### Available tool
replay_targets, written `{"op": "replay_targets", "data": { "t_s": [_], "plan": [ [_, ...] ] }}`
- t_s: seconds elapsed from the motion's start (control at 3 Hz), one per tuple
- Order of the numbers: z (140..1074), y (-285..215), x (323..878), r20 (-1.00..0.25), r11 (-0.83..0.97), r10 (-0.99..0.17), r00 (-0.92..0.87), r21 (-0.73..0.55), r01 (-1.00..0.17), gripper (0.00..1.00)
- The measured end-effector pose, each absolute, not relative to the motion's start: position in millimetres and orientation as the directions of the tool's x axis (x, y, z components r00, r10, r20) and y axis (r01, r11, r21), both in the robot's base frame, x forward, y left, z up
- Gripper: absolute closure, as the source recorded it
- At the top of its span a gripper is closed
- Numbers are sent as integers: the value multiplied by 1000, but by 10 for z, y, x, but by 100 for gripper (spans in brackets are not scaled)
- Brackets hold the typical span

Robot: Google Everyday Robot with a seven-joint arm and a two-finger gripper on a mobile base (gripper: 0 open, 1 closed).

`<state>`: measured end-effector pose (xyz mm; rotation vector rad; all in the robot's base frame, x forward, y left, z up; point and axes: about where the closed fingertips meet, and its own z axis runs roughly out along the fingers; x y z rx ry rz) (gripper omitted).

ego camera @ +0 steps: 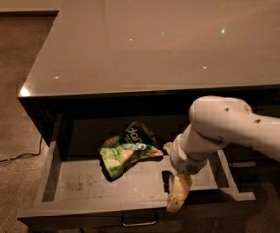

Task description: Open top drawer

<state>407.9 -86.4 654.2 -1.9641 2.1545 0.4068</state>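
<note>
The top drawer point(81, 186) stands pulled out under the glossy counter, showing its grey scuffed floor and sides. Its dark front panel runs along the bottom edge, with a small metal bar handle point(139, 222) at the centre. A green snack bag point(128, 148) lies on the drawer floor near the back. My gripper point(176, 198) hangs from the white arm over the drawer's front rim, a little right of the handle and not touching it.
The grey glossy counter top point(169, 38) spreads above the drawer. Brown carpet point(8, 81) lies to the left, with a thin cable point(13, 158) on it. Other dark drawer fronts point(271, 101) sit to the right behind the arm.
</note>
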Motion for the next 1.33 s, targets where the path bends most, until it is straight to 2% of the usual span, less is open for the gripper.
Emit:
{"op": "replay_targets", "data": {
  "t_s": [0.33,0.67,1.33],
  "plan": [
    [6544,-942,4229,-430,24,-900,-67,105,-994,0],
    [6444,-989,4331,-483,-12,-873,-60,144,-990,19],
    [6387,-981,4384,-502,-32,-863,-59,170,-985,65]
  ]
}}
